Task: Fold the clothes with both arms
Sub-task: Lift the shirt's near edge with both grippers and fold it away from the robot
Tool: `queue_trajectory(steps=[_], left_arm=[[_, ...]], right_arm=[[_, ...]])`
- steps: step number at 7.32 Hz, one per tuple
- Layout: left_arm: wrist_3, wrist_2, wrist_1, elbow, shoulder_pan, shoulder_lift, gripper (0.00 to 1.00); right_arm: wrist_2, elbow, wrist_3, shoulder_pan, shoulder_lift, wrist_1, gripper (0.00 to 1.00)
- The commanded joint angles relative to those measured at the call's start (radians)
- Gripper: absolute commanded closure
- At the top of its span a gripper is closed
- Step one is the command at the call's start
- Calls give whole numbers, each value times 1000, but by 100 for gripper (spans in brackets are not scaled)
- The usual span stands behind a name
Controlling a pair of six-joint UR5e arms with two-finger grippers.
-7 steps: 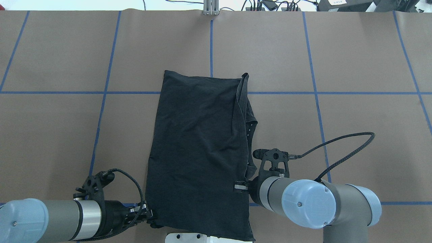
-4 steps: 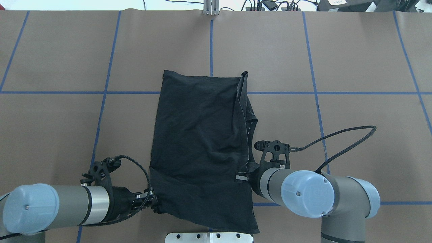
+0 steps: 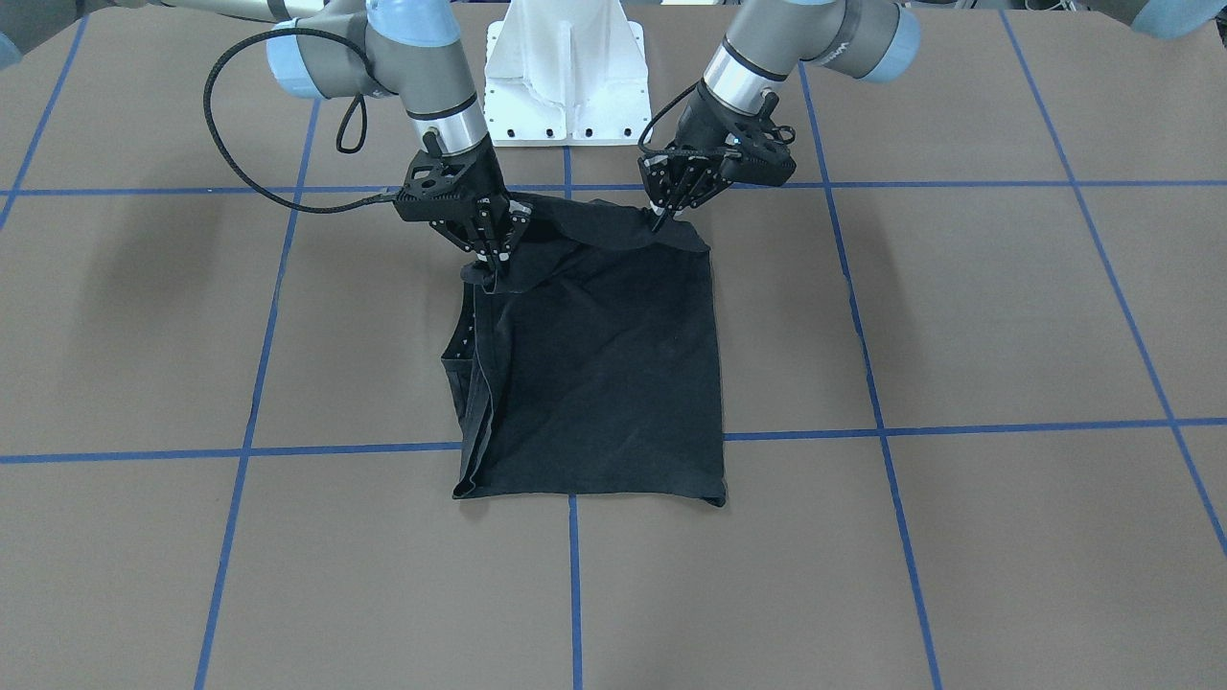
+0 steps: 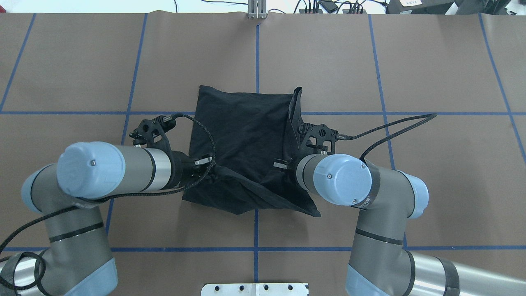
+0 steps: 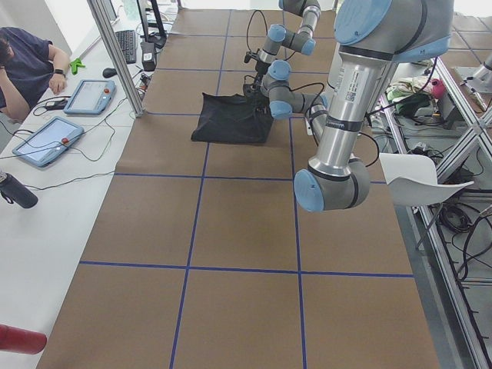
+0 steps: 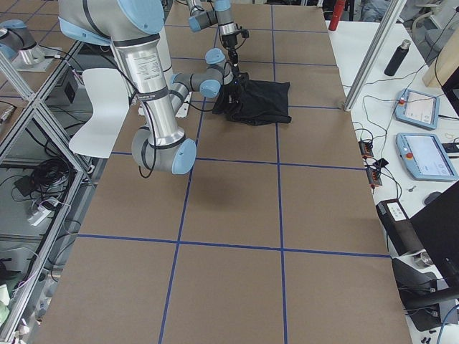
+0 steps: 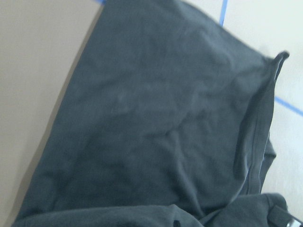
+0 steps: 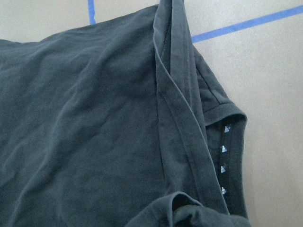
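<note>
T-shirt (image 3: pixel 604 383) clamped at two corners

Facing the robot, you see the black cloth mid-table. Its robot-side edge is raised, and the left gripper (image 3: pixel 661 217) and right gripper (image 3: pixel 494 261) are each closed on a corner of it. From overhead, that edge sags between them above the flat far half on the brown table (image 4: pixel 431 164). Your wrist cameras show dark, creased cloth and some of the table.
</note>
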Motion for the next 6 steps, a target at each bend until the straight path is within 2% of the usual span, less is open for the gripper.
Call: queue_trajectory(steps=[1, 2, 4, 6], left_arm=[[90, -50, 18, 26, -115, -22, 100], [121, -50, 18, 54, -151, -34, 100], [142, -50, 17, 210, -186, -150, 100], [220, -48, 8, 329, -218, -199, 100]], right_arm=[[0, -21, -1, 44, 7, 0, 100], [0, -50, -3, 62, 12, 1, 100], [2, -151, -18, 104, 99, 0, 100], [13, -214, -38, 144, 127, 6, 100]])
